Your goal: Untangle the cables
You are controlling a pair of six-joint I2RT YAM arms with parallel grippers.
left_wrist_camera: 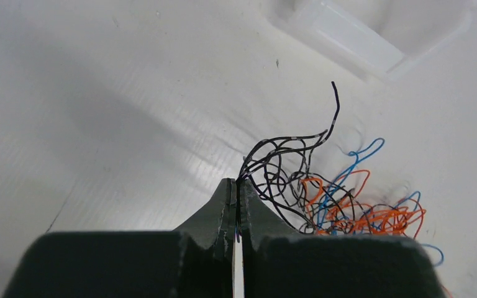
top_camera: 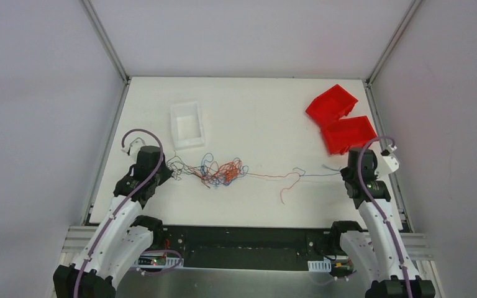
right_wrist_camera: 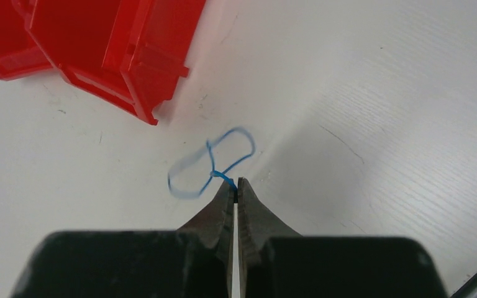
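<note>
The cables (top_camera: pixel 214 171) lie as a bunch of thin black, orange, blue and red wires in the middle of the table, with strands trailing right. My left gripper (top_camera: pixel 163 176) is at the bunch's left end, shut on black wires (left_wrist_camera: pixel 279 171) that loop out from its tips (left_wrist_camera: pixel 236 184). Orange and blue strands (left_wrist_camera: pixel 360 214) sit just beyond. My right gripper (top_camera: pixel 346 172) is at the right end, shut on a blue wire (right_wrist_camera: pixel 214 161) that curls into a loop ahead of its tips (right_wrist_camera: pixel 235 183). A loose red strand (top_camera: pixel 289 184) lies between the arms.
A white open tray (top_camera: pixel 186 125) stands behind the bunch, left of centre. Two red bins (top_camera: pixel 340 119) sit at the back right, close behind my right gripper, and fill the upper left of the right wrist view (right_wrist_camera: pixel 99 43). Walls enclose the table on three sides.
</note>
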